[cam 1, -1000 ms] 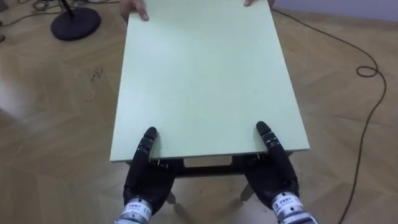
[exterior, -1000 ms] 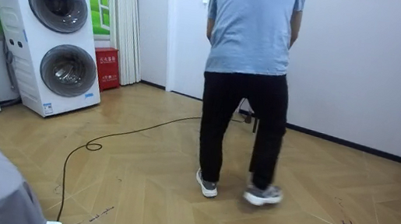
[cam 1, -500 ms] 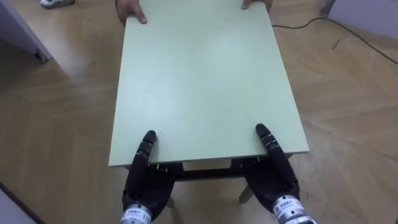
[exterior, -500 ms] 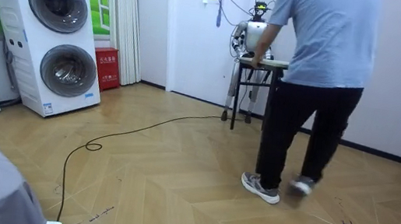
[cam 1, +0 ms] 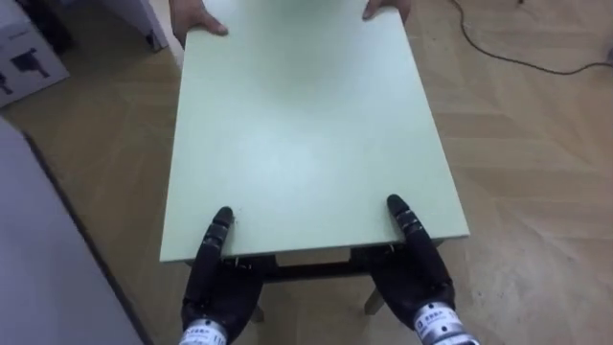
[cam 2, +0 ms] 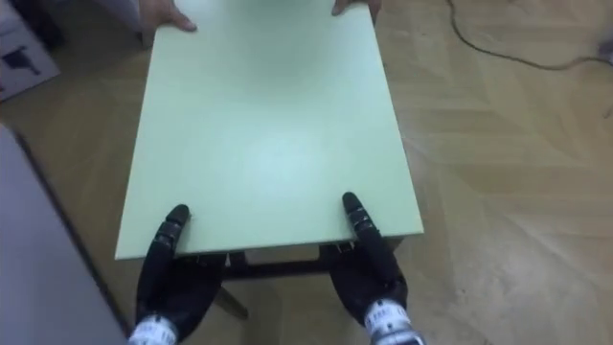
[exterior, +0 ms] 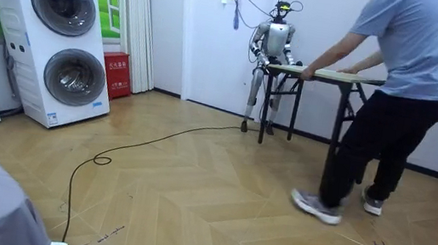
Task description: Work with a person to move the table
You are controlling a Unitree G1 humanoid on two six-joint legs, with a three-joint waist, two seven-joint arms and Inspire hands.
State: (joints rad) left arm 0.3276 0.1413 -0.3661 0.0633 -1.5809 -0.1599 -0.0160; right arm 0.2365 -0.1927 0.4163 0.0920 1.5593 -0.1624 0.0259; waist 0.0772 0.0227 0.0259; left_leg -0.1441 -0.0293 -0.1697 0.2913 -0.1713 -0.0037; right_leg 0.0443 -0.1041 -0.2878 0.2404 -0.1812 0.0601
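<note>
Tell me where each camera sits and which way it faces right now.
Left eye view: on the robot's head, looking down on the table; left hand and right hand at its near edge, person's hands at the far edge.
Right eye view: same head, slightly to the right, same downward look.
Room view: across the room, facing the robot at the white wall; its whole body shows.
All share the table and the person.

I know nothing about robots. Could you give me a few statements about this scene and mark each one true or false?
1. The robot's left hand and right hand are at the table's near edge. True.
2. A vase stands on the table. False: nothing stands on its top.
3. A person's hands hold the far edge. True.
4. The person sits on a chair. False: the person is on both feet.
</note>
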